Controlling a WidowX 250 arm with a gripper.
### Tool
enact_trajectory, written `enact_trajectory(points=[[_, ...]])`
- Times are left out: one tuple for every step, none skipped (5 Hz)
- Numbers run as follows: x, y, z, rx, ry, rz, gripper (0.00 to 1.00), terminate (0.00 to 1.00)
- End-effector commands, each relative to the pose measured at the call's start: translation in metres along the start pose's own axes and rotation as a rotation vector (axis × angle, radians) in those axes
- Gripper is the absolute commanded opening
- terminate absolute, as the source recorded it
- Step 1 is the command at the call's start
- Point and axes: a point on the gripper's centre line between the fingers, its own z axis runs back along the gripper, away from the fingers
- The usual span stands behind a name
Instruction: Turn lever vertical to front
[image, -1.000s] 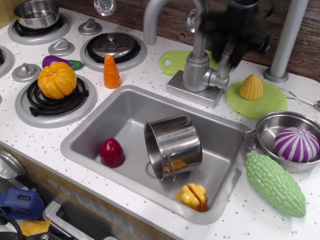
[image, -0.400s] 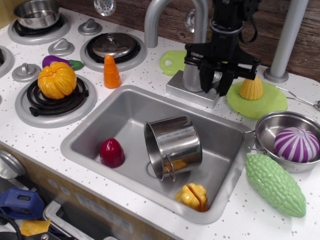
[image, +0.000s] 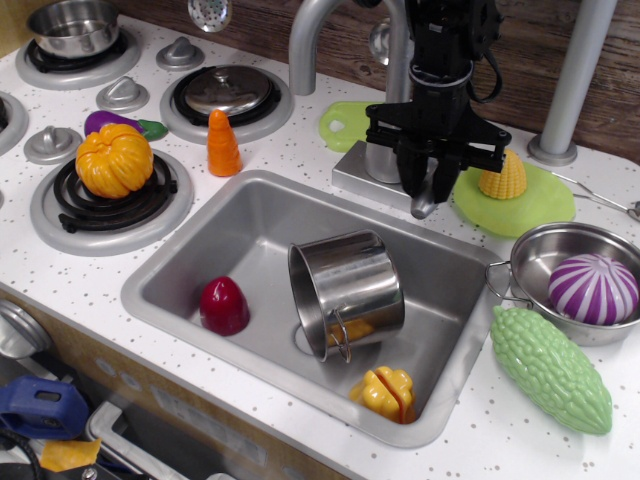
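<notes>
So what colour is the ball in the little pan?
The ball has purple and white stripes, sitting in the pan; the only view shows it clearly.

claw (image: 428, 185) hides most of lever (image: 424, 207); only rounded tip shows; grip contact unclear.

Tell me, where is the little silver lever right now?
The lever is right of centre, poking toward the front from the faucet base, between the fingers of the black hand, just above the sink's back rim.

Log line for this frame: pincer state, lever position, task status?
pincer: closed around lever | lever: rounded tip pointing down-front toward sink, beside faucet base | status: turn under way, finish unconfirmed
</notes>
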Motion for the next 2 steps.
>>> enact_trajectory(points=[[0.016,0.001,0.027,-0.005,-0.048,-0.014,1.0,0.0],[0.016,0.001,0.027,-0.005,-0.048,-0.014,1.0,1.0]])
